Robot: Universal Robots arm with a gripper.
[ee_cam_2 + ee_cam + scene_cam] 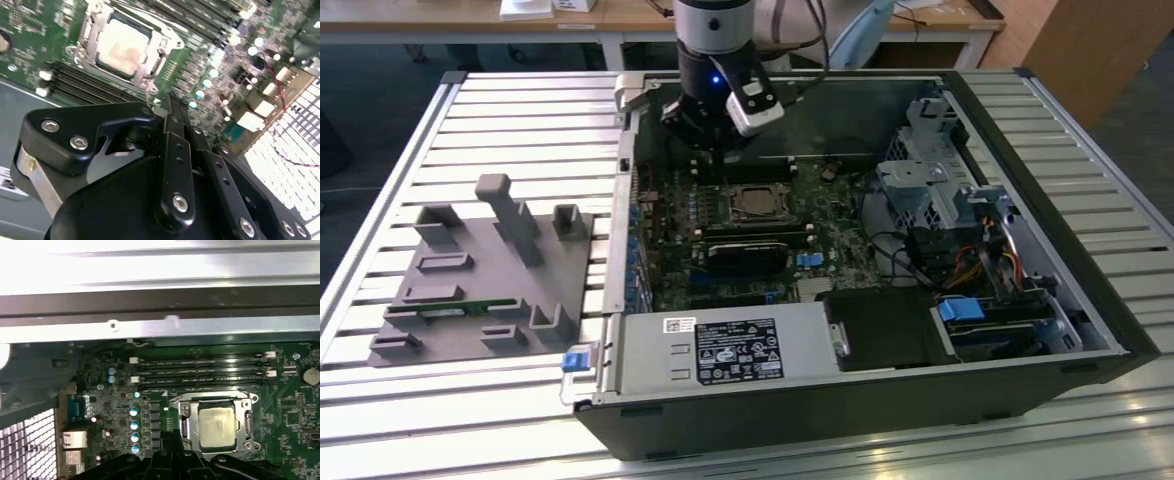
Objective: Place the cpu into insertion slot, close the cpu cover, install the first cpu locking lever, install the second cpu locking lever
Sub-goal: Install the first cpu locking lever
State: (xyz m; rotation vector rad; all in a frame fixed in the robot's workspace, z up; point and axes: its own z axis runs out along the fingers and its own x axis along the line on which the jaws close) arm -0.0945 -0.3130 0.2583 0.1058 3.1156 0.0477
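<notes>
The gripper [170, 102] has its two black fingers pressed flat together, nothing between them, so it's empty-handed. In the second wrist view the fingertips hang right by the corner of the insertion slot [95, 35], just off its silver rim and above a row of small round capacitors [207, 82] on the green motherboard [30, 30].

The cpu [216, 427] already sits in the socket, pale metal face up, and the cpu cover [186, 426] lies flat around it like a frame, chip showing through the window. A silver locking lever lies down along the side of the socket frame.

Just past the socket from the gripper run the long black memory slots [200, 371]. In the exterior view the arm [716, 60] comes down into the open PC case [854, 420], with a grey parts fixture [480, 280] well off on the slatted table [400, 420].
</notes>
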